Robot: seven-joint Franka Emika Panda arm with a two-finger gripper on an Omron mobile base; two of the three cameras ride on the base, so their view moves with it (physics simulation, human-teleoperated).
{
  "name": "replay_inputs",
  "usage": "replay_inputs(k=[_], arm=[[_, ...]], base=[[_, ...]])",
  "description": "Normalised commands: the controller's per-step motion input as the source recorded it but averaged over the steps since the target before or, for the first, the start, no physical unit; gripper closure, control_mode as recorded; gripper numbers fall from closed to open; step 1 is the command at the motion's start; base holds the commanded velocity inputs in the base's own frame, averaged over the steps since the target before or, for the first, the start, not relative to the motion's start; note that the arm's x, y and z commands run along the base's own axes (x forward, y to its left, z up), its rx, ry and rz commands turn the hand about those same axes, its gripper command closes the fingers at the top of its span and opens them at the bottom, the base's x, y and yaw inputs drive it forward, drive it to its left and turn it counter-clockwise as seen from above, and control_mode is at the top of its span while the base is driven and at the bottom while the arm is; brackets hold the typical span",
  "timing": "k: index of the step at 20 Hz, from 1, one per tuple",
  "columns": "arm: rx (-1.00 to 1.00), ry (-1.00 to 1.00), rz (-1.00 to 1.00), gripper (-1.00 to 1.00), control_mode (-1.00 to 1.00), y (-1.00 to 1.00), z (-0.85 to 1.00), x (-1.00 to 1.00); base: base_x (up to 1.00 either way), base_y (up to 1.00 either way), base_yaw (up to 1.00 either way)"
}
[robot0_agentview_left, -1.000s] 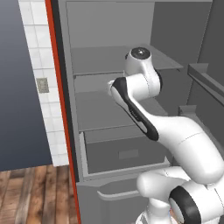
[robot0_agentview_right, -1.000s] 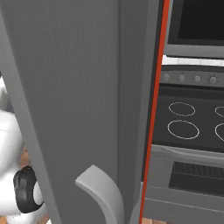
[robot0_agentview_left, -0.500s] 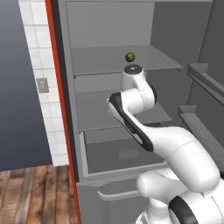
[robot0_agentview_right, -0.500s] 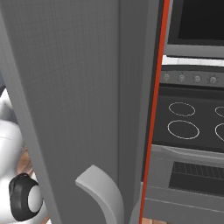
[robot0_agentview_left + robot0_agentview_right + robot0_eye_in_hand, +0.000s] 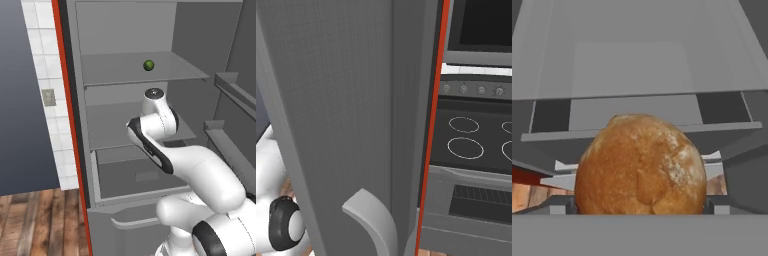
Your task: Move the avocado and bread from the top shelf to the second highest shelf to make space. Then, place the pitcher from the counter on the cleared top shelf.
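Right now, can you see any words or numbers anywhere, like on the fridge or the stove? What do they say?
None can be read.
The stove knobs carry no marks clear enough to read.
The wall plate beside the fridge is plain.
The bread, the avocado and the fridge door bear no label.

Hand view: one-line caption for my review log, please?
Bread held close at the gripper, with grey fridge shelves beyond.
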Motion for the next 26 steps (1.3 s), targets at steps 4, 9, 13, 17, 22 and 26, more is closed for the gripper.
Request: replay_inputs(k=[4,9,13,17,22,26], arm=[[0.00,0.00,0.00,1.00,-1.00,-0.01,-0.30,0.50],[0.00,0.00,0.00,1.00,-1.00,0.00,-0.37,0.68],[0.00,0.00,0.00,1.00,-1.00,0.00,-0.41,0.77],[0.00,0.00,0.00,1.00,-1.00,0.00,-0.42,0.75],[0.00,-0.02,0.00,1.00,-1.00,0.00,-0.32,0.77],[0.00,-0.05,0.00,1.00,-1.00,0.00,-0.23,0.82]], base=[[0.00,0.00,0.00],[0.00,0.00,0.00],[0.00,0.00,0.00],[0.00,0.00,0.00],[0.00,0.00,0.00],[0.00,0.00,0.00]])
